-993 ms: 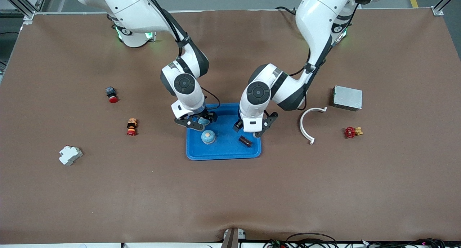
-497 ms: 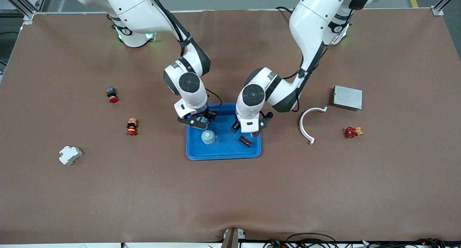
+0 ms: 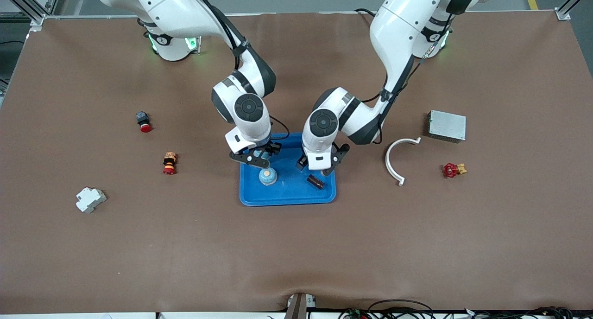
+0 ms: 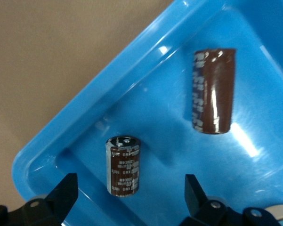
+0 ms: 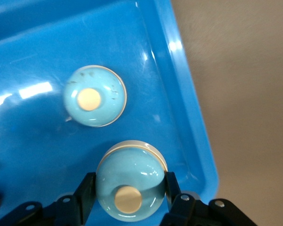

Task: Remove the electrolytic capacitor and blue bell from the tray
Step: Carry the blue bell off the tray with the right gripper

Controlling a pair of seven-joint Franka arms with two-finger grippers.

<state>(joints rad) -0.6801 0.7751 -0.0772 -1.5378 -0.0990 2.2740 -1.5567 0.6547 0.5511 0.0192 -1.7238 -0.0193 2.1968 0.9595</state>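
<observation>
Right end effector [image 5: 127,195] is over the blue tray [image 3: 287,198], at its corner toward the right arm's end, with fingers clamped on the sides of a blue bell [image 5: 129,186] — a smooth glossy dome, so it looks slippery. The hold sits low on the widest part, near the base ring, which is the sensible spot; higher up the pads would likely slide off the curve. It is probably thin metal, light and stiff.

A second bell [image 5: 94,95] sits free on the tray floor, just beside the held one.

Left end effector [image 4: 127,197] hangs over the tray's other end with fingers spread wide and nothing held. One capacitor [image 4: 124,165], a brown cylinder, lies between the open fingers. A second, larger capacitor [image 4: 213,90] lies near it, apart.

- Capacitors: rigid can, light, shiny sleeve; lying on their sides they can roll.
- Best hold: across the round body at mid-length, not on the ends.
- The near capacitor lies close to the rim wall, so finger clearance looks tight there.
</observation>
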